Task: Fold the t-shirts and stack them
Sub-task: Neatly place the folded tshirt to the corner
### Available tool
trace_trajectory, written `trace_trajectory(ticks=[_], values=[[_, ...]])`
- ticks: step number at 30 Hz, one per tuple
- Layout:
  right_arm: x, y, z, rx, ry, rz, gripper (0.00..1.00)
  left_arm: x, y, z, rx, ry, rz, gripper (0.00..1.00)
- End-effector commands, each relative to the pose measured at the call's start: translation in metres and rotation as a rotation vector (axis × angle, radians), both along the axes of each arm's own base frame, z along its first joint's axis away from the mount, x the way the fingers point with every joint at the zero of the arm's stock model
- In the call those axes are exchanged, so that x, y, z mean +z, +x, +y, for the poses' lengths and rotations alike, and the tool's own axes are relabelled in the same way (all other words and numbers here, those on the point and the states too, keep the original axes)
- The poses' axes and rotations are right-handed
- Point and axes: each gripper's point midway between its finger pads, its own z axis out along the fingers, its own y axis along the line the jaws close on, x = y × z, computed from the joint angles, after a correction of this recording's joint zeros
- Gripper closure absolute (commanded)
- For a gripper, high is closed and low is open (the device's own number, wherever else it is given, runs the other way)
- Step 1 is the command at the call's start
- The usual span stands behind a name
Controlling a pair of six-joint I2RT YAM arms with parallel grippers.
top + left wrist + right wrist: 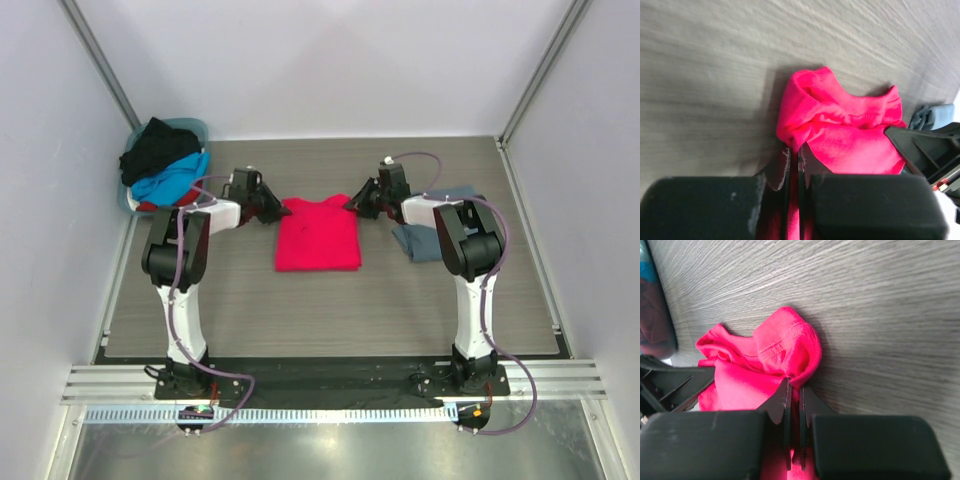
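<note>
A bright red-pink t-shirt (318, 237) lies folded into a rectangle in the middle of the table. My left gripper (281, 208) is shut on its far left corner, where the cloth (840, 125) bunches up between the jaws (794, 150). At the far right corner my right gripper (352, 205) is shut on the same shirt, its cloth (765, 360) pinched at the fingertips (794, 385). A slate grey-blue t-shirt (425, 238) lies folded under the right arm. More t-shirts, black (158, 146), bright blue (170, 182) and red (148, 207), are heaped in a basket at the back left.
The teal basket (196, 127) stands in the back left corner against the white wall. Metal frame posts (100, 60) run along both sides of the table. The grey-blue shirt (932, 115) also shows at the right edge of the left wrist view.
</note>
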Motion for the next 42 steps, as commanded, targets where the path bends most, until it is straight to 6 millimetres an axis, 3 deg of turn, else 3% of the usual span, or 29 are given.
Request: trace_trajectory(ticks=[1,4,5,6,9,10,12,13,15,16,18,19,20,21,22,23,24,26,28,29,30,33,35,36,37,40,42], values=[[0.068,0.011,0.003,-0.004,0.041,-0.128,0.99,0.031,-0.010,-0.004,-0.015,0.064,-0.067,1.00],[0.088,0.003,-0.007,-0.024,0.056,-0.138,0.99,0.046,-0.023,-0.011,-0.009,0.085,-0.078,1.00],[0.086,-0.003,-0.013,-0.034,0.052,-0.127,0.99,0.048,-0.028,-0.014,-0.007,0.084,-0.078,1.00],[0.105,-0.008,-0.018,-0.038,0.060,-0.155,0.99,0.058,-0.032,-0.019,0.005,0.063,-0.086,1.00],[0.125,-0.030,-0.035,-0.049,0.041,-0.173,0.99,0.075,-0.049,-0.044,-0.008,0.046,-0.106,1.00],[0.132,-0.037,-0.041,-0.054,0.038,-0.179,0.99,0.080,-0.060,-0.063,-0.042,0.042,-0.117,1.00],[0.128,-0.055,-0.061,-0.078,0.012,-0.143,0.99,0.090,-0.068,-0.080,-0.046,0.040,-0.134,1.00],[0.153,-0.065,-0.068,-0.087,0.021,-0.193,0.99,0.099,-0.081,-0.099,-0.080,0.030,-0.151,1.00],[0.146,-0.090,-0.088,-0.105,-0.028,-0.145,0.99,0.113,-0.093,-0.116,-0.093,0.019,-0.177,1.00],[0.163,-0.097,-0.105,-0.138,-0.040,-0.177,0.99,0.123,-0.105,-0.133,-0.119,0.001,-0.192,1.00],[0.160,-0.115,-0.129,-0.172,-0.095,-0.140,0.99,0.132,-0.111,-0.149,-0.120,-0.007,-0.211,1.00],[0.163,-0.117,-0.150,-0.218,-0.114,-0.135,0.99,0.144,-0.119,-0.168,-0.152,-0.034,-0.226,1.00],[0.173,-0.122,-0.161,-0.241,-0.122,-0.152,0.99,0.144,-0.122,-0.180,-0.157,-0.054,-0.212,1.00],[0.169,-0.128,-0.170,-0.252,-0.140,-0.121,0.99,0.146,-0.125,-0.191,-0.170,-0.064,-0.213,1.00],[0.170,-0.130,-0.175,-0.244,-0.172,-0.126,0.99,0.163,-0.132,-0.212,-0.200,-0.092,-0.241,1.00],[0.173,-0.127,-0.199,-0.302,-0.193,-0.121,0.99,0.155,-0.132,-0.224,-0.212,-0.083,-0.234,1.00],[0.169,-0.129,-0.210,-0.321,-0.203,-0.097,0.99,0.155,-0.134,-0.234,-0.225,-0.084,-0.240,1.00],[0.170,-0.124,-0.236,-0.383,-0.213,-0.095,0.99,0.171,-0.137,-0.262,-0.258,-0.117,-0.270,1.00],[0.172,-0.115,-0.252,-0.412,-0.219,-0.094,0.99,0.158,-0.136,-0.284,-0.277,-0.118,-0.255,1.00],[0.176,-0.109,-0.260,-0.423,-0.232,-0.105,0.99,0.175,-0.131,-0.296,-0.277,-0.145,-0.286,1.00],[0.172,-0.106,-0.273,-0.452,-0.238,-0.089,0.99,0.160,-0.128,-0.305,-0.281,-0.131,-0.273,1.00],[0.178,-0.099,-0.301,-0.521,-0.250,-0.090,0.99,0.173,-0.131,-0.335,-0.296,-0.159,-0.314,1.00],[0.179,-0.096,-0.315,-0.564,-0.265,-0.085,0.99,0.158,-0.131,-0.351,-0.297,-0.140,-0.317,1.00],[0.185,-0.094,-0.320,-0.579,-0.271,-0.096,0.99,0.171,-0.128,-0.360,-0.294,-0.165,-0.340,1.00],[0.185,-0.092,-0.325,-0.590,-0.280,-0.097,0.99,0.156,-0.128,-0.368,-0.302,-0.155,-0.328,1.00],[0.193,-0.086,-0.337,-0.609,-0.310,-0.115,0.99,0.168,-0.121,-0.377,-0.286,-0.167,-0.361,1.00],[0.191,-0.082,-0.342,-0.614,-0.314,-0.108,0.99,0.165,-0.117,-0.382,-0.289,-0.159,-0.373,1.00]])
